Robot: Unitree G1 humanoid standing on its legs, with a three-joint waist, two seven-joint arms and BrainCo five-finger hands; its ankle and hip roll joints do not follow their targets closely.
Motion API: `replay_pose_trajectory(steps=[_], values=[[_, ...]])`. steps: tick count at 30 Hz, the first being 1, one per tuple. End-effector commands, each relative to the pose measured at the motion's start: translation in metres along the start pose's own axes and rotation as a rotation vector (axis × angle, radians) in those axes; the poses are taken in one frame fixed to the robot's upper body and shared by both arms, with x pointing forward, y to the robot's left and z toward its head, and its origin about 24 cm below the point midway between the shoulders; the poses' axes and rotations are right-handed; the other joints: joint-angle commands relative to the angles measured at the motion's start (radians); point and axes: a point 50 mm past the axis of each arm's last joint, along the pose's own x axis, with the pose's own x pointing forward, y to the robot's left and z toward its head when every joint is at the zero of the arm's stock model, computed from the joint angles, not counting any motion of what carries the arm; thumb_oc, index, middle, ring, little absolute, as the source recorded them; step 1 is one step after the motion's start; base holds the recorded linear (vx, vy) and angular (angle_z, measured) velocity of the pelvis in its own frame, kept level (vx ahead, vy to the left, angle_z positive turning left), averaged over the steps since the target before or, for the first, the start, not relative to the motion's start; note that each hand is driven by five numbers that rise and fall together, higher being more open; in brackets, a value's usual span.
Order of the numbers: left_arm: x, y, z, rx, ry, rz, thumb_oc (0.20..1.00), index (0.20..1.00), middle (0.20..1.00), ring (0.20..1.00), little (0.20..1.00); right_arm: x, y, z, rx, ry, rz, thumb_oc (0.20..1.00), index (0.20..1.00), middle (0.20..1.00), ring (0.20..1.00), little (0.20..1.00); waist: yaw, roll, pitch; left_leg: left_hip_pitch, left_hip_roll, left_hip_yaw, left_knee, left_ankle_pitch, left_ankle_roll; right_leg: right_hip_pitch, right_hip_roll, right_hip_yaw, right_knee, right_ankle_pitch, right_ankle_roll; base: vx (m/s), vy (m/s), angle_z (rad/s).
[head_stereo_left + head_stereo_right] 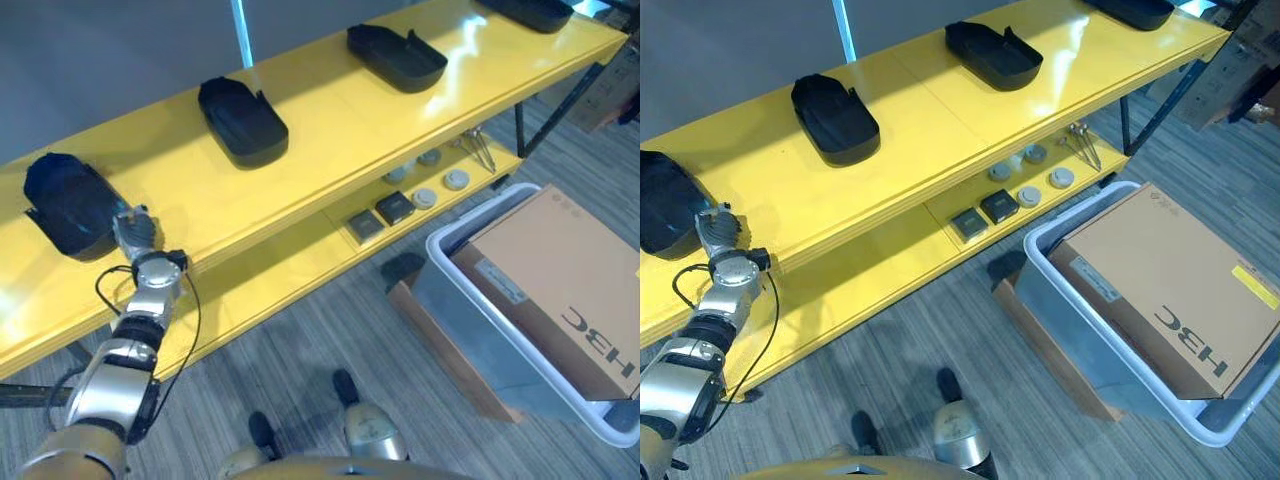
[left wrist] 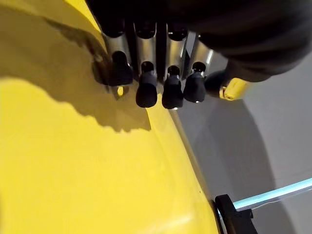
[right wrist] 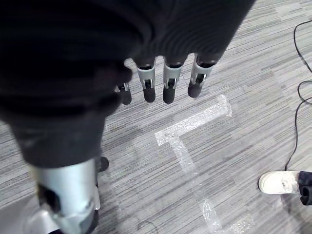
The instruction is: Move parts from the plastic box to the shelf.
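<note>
Left hand — on yellow shelf

Overhead stereo pair; close wrist cameras

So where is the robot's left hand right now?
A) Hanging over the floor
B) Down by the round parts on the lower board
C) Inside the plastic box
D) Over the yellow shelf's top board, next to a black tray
D: the left hand is over the top board of the yellow shelf, beside the leftmost black tray.
</note>
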Motion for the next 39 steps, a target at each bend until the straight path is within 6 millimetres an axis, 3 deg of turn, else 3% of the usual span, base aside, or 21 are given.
replay_pose_trajectory(steps=[1,13,17,22,23,24,25,29,31,34,39], values=[[0.027,0.020,0.039,-0.074,-0.079,0.105,0.200,0.200,0.200,0.200,0.200,-0.003,-0.011,-0.015,-0.081,0.069,-0.005,1.000,1.000,1.000,1.000,1.000,-0.002,-0.027,-0.007,-0.034,0.058,-0.044,0.070,-0.046,-0.007,-0.011,-0.064,0.021,0.060,-0.060,0.042,0.00,0.000,0.00],[0.036,0.041,0.038,-0.082,-0.083,0.156,0.200,0.200,0.200,0.200,0.200,-0.002,-0.010,-0.013,-0.083,0.064,-0.007,1.000,1.000,1.000,1.000,1.000,0.017,-0.026,-0.004,-0.041,0.053,-0.065,0.073,-0.046,-0.006,-0.008,-0.068,0.009,0.054,-0.060,0.037,0.00,0.000,0.00],[0.033,0.039,0.038,-0.090,-0.106,0.124,0.200,0.200,0.200,0.200,0.200,-0.002,-0.008,-0.013,-0.072,0.060,-0.004,1.000,1.000,1.000,1.000,1.000,0.027,-0.026,-0.007,-0.040,0.052,-0.070,0.069,-0.047,-0.005,-0.004,-0.069,0.002,0.050,-0.060,0.038,-0.01,-0.009,0.03],[0.014,0.019,0.031,-0.118,-0.155,-0.012,0.200,0.200,0.200,0.200,0.200,-0.002,-0.002,-0.018,-0.041,0.063,0.004,1.000,1.000,1.000,1.000,1.000,0.054,-0.024,-0.016,-0.035,0.048,-0.082,0.063,-0.048,-0.004,0.009,-0.073,-0.014,0.039,-0.058,0.041,-0.02,-0.018,0.06],[0.008,0.013,0.029,-0.125,-0.165,-0.050,0.347,0.347,0.347,0.347,0.347,-0.002,-0.002,-0.019,-0.035,0.062,0.005,1.000,1.000,1.000,1.000,1.000,0.060,-0.024,-0.017,-0.034,0.048,-0.085,0.062,-0.048,-0.003,0.011,-0.074,-0.017,0.038,-0.057,0.042,-0.03,-0.018,0.05],[0.001,0.007,0.026,-0.134,-0.171,-0.082,0.617,0.617,0.617,0.617,0.617,-0.002,0.000,-0.019,-0.029,0.063,0.005,1.000,1.000,1.000,1.000,1.000,0.065,-0.023,-0.018,-0.033,0.047,-0.088,0.062,-0.049,-0.003,0.013,-0.075,-0.020,0.036,-0.057,0.042,-0.03,-0.017,0.10],[-0.012,-0.002,0.020,-0.160,-0.169,-0.142,1.000,1.000,1.000,1.000,1.000,-0.002,0.002,-0.021,-0.018,0.066,0.006,1.000,1.000,1.000,1.000,1.000,0.075,-0.021,-0.021,-0.031,0.045,-0.094,0.060,-0.050,-0.002,0.019,-0.076,-0.026,0.032,-0.057,0.042,-0.03,-0.015,0.14],[-0.038,-0.013,0.008,-0.329,-0.131,-0.289,1.000,1.000,1.000,1.000,1.000,-0.002,0.008,-0.024,0.006,0.075,0.006,1.000,1.000,1.000,1.000,1.000,0.102,-0.019,-0.029,-0.027,0.039,-0.110,0.057,-0.052,-0.002,0.035,-0.079,-0.043,0.021,-0.055,0.041,-0.03,-0.014,0.09],[-0.069,-0.023,-0.008,-0.503,-0.054,-0.430,1.000,1.000,1.000,1.000,1.000,-0.001,0.013,-0.025,0.031,0.085,0.006,1.000,1.000,1.000,1.000,1.000,0.126,-0.016,-0.040,-0.023,0.034,-0.125,0.054,-0.055,-0.003,0.049,-0.079,-0.059,0.011,-0.054,0.037,-0.04,-0.016,0.13],[-0.095,-0.024,-0.028,-0.618,0.049,-0.539,1.000,1.000,1.000,1.000,1.000,0.000,0.016,-0.022,0.057,0.093,0.006,1.000,1.000,1.000,1.000,1.000,0.157,-0.012,-0.050,-0.019,0.029,-0.144,0.052,-0.056,-0.004,0.066,-0.080,-0.081,0.002,-0.051,0.034,-0.07,-0.014,0.19],[-0.127,-0.022,-0.070,-0.550,0.200,-0.704,1.000,1.000,1.000,1.000,1.000,0.001,0.018,-0.012,0.060,0.098,0.006,1.000,1.000,1.000,1.000,1.000,0.198,-0.007,-0.062,-0.012,0.026,-0.162,0.043,-0.050,-0.006,0.085,-0.082,-0.112,-0.005,-0.049,0.035,-0.08,-0.012,0.16]])
